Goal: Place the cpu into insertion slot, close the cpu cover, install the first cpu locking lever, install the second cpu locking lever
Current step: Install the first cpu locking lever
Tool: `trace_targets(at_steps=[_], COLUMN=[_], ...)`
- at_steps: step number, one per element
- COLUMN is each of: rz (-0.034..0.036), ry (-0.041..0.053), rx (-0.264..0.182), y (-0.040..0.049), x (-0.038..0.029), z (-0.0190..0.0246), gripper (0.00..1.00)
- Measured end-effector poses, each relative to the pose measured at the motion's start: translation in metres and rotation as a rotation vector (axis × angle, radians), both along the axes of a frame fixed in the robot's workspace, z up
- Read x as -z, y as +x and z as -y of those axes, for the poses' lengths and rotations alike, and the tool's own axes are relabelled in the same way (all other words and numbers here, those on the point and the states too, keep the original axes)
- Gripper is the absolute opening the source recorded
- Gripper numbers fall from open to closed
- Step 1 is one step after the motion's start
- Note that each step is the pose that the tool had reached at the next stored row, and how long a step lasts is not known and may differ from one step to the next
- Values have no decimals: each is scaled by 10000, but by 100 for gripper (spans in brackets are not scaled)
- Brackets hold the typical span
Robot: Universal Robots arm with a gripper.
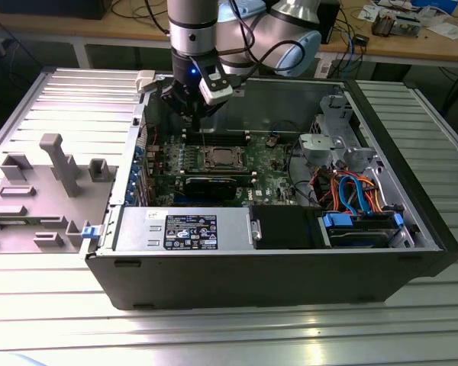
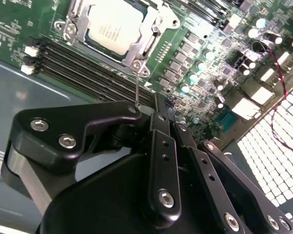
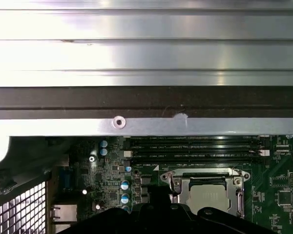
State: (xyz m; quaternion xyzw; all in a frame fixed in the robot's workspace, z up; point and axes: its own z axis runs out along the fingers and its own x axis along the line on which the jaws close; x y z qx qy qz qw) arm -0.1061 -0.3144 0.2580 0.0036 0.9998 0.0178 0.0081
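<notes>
Black gripper (image 1: 192,114) hovered above green board (image 2: 19,29), fingers (image 2: 158,111) pressed together, cpu (image 2: 115,24) sat under lowered cpu cover (image 2: 136,47), 1 thin locking lever (image 2: 136,85) stood raised

Ribbed metal table (image 1: 214,335), cluttered wooden bench (image 1: 61,24) behind.

cpu (image 3: 208,196) partly behind claw (image 3: 159,196), cpu cover (image 2: 154,41) cropped

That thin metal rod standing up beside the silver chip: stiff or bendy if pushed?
The rod looks like thin bare wire, so it probably springs a little rather than staying rigid. Its end sits at a corner of the cpu cover, so a push would likely swing it, not slide it.
</notes>
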Motion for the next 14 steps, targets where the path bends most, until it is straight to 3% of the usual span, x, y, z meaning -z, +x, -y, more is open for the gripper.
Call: trace_targets(at_steps=[9,14], rz=[0,5], ry=[0,10], rx=[0,-1], y=[169,174], x=[7,8], z=[-5,-5], gripper=[11,11])
